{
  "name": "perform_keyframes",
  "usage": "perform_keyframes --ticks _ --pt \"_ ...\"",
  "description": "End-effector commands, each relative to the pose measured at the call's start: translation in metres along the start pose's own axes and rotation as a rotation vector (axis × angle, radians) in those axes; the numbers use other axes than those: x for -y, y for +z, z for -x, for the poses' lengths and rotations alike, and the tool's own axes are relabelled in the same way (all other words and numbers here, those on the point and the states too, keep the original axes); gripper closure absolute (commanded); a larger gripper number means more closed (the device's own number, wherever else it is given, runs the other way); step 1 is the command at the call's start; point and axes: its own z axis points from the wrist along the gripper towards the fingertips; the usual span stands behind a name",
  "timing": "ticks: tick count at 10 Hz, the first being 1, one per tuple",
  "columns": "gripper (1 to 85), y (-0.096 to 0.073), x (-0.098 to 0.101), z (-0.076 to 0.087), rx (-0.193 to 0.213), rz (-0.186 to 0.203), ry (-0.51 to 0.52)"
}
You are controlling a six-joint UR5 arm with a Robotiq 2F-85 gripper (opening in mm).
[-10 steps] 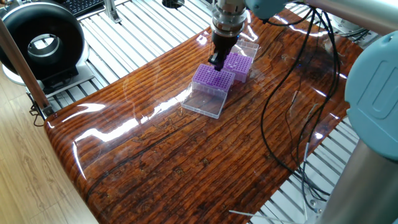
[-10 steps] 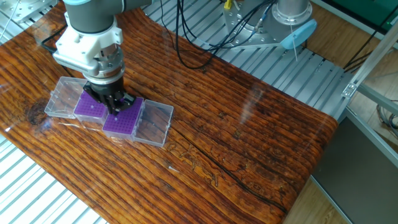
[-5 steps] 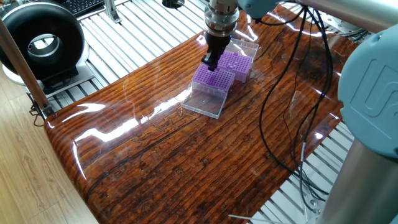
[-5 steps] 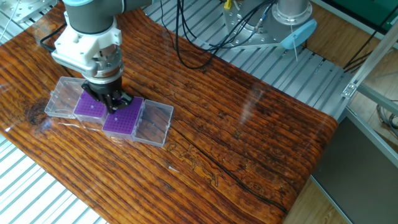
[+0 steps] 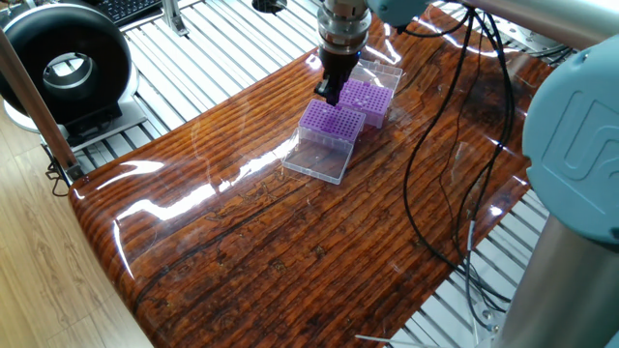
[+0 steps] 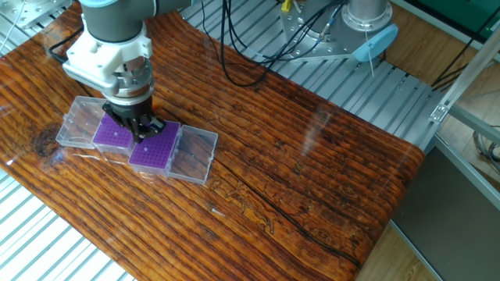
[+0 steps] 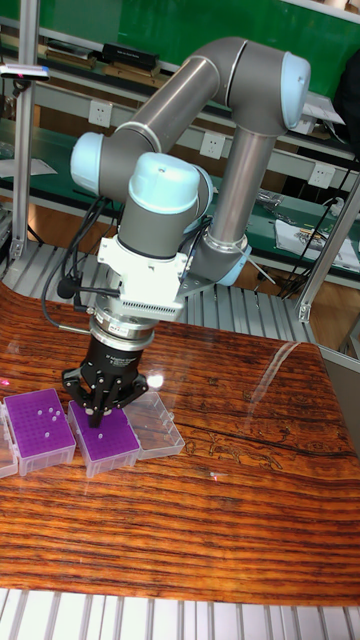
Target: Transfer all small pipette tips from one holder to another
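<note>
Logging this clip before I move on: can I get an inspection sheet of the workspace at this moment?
Surface: glossy wooden table, glare streaks, on a slatted metal base.
Job's things: two purple racks side by side in clear boxes with lids open; left rack shows a few white tips, right rack sits under the gripper.
Clutter: nothing seen on the table.
Gripper: gripper low over the right rack, fingers close together; a held tip cannot be made out.
Cables: black cables trail across the table's far side.
Surroundings: black ring-shaped device, benches, green wall behind.
</note>
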Motion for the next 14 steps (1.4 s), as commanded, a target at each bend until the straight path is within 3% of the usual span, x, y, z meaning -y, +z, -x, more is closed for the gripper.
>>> perform_keyframes --ticks 1,5,9,14 --pt "69.7 -0.001 -0.003 0.003 0.011 0.016 0.001" --pt "65.3 0.006 -0.01 0.006 0.011 0.048 -0.028" --pt "64.7 0.009 -0.015 0.013 0.012 0.052 -0.035" --pt "64.7 0.013 -0.015 0.009 0.015 0.054 -0.045"
